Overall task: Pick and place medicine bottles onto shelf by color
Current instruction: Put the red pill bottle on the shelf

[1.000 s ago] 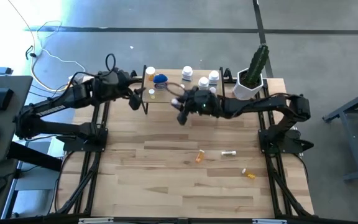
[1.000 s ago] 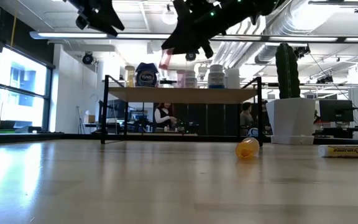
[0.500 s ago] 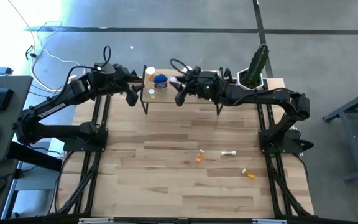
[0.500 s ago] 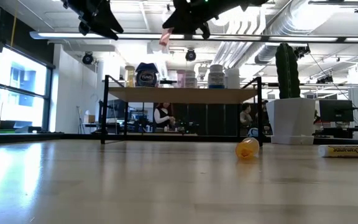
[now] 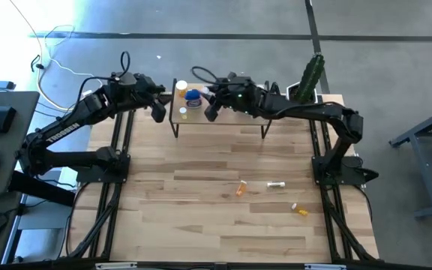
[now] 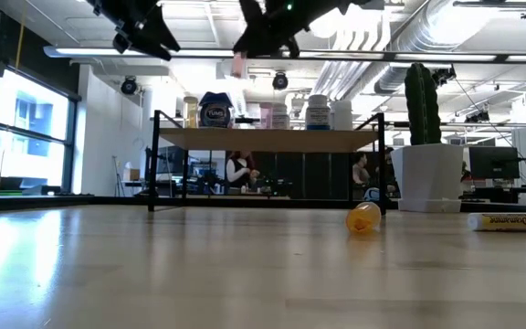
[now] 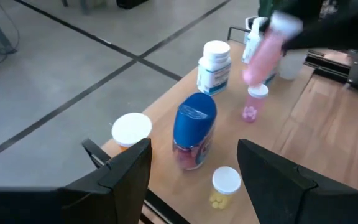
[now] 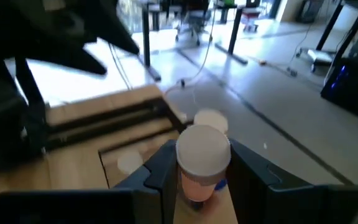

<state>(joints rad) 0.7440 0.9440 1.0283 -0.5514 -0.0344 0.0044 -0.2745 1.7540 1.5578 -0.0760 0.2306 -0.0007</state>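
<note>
The shelf (image 5: pixel 220 120) stood at the back of the table. The right gripper (image 5: pixel 210 109) hung above the shelf's left part, its fingers closed tight on a pink bottle (image 7: pixel 261 50), probably to set it by the other pink bottle (image 7: pixel 252 103). The left gripper (image 5: pixel 158 112) waited beside the shelf's left end, partly open and empty.

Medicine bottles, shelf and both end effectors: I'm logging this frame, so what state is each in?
Pink bottle: held in the air over the shelf, capped.
Right end effector: shut on the pink bottle.
Left end effector: open, empty, by the shelf's left end.
Blue-lidded jar: upright on the shelf.
Shelf: partly filled.
Orange bottle: lying on the table.
White bottle: lying on the table.
</note>
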